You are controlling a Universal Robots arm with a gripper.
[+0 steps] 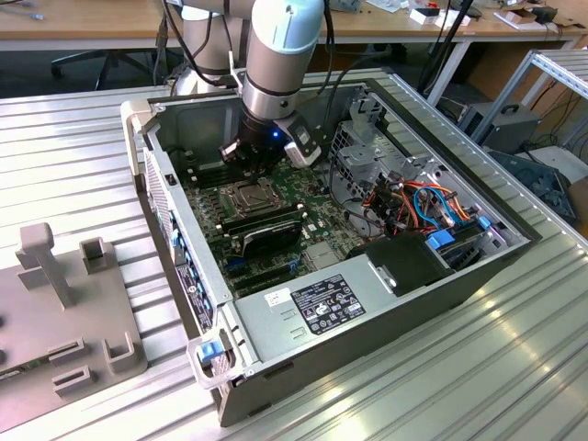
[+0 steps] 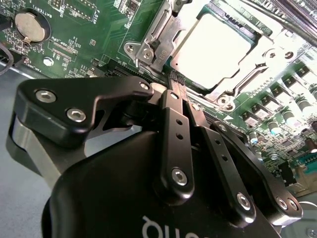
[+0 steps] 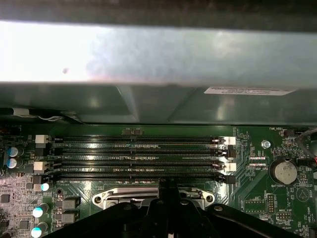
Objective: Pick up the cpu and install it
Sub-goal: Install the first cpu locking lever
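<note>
One tool [image 2: 171,91] pinched empty beside cpu [image 2: 216,50] in socket; ribbed metal table [image 1: 64,156], desks behind.

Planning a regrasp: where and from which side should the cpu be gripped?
Probably from straight above, by two opposite edges: the cpu lies flat in the socket, its broad top exposed, with the frame close around it. The gripper hovers beside it.

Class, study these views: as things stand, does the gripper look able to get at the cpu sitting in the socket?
Probably yes. In the second wrist view the gripper hangs close beside the cpu, whose silver top lies bare, with the retention frame close around it and nothing between them.
</note>
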